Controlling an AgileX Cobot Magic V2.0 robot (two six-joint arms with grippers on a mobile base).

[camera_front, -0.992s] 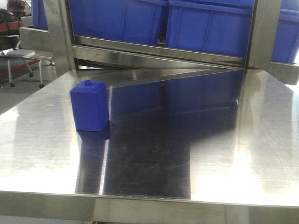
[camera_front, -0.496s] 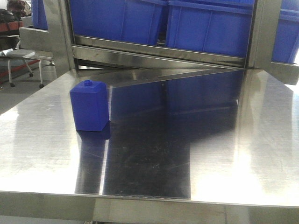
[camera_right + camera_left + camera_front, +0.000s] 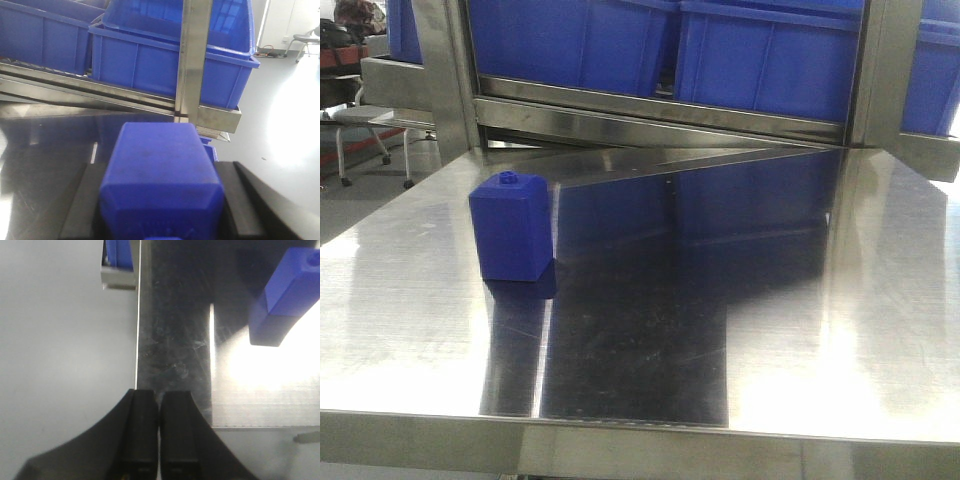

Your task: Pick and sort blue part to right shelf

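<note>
In the right wrist view, the blue part (image 3: 161, 170) fills the lower middle, held between the black fingers (image 3: 82, 205) of my right gripper (image 3: 162, 207), which is shut on it. Just beyond it stands the right shelf (image 3: 207, 112), a steel rack with an upright post and large blue bins (image 3: 150, 60). The same rack spans the back of the front view as the shelf (image 3: 660, 112). My left gripper (image 3: 159, 402) is shut with nothing in it, hovering over the steel table's edge. Neither arm shows in the front view.
A squat blue block with a small round knob (image 3: 513, 228) stands on the left of the mirror-like steel table (image 3: 800, 330), and it shows at the upper right of the left wrist view as the block (image 3: 287, 292). Chairs (image 3: 360, 130) stand off to the far left.
</note>
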